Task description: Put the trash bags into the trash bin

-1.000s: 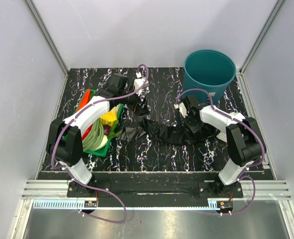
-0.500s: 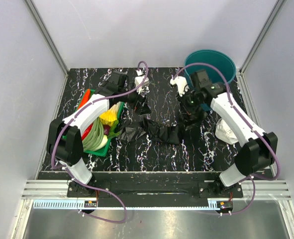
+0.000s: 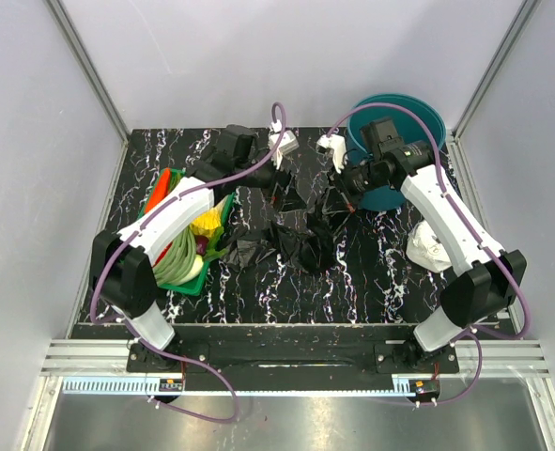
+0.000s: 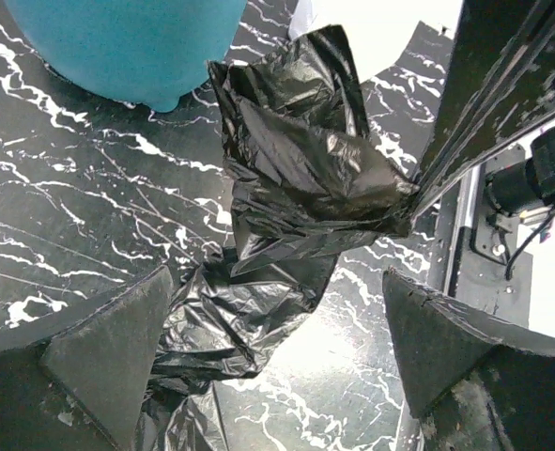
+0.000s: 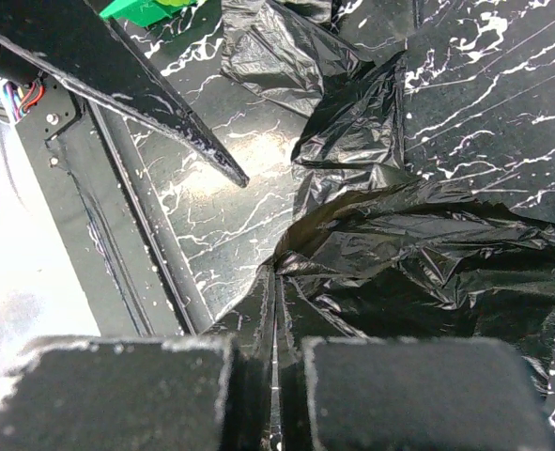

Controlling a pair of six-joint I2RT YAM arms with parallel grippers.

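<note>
The right jaws are shut tight on a bit of the black trash bag (image 3: 300, 235). They lift it so it can go into the trash bin (image 3: 432, 117) just beside them. The rest of the bag hangs down onto the counter (image 3: 380, 272). The left jaws are wide apart over the bag and hold nothing, maybe ready to help. A second ago the bag lay long and flat and the right jaws were low. Now they are up by the bin and the bag is bunched.
</note>
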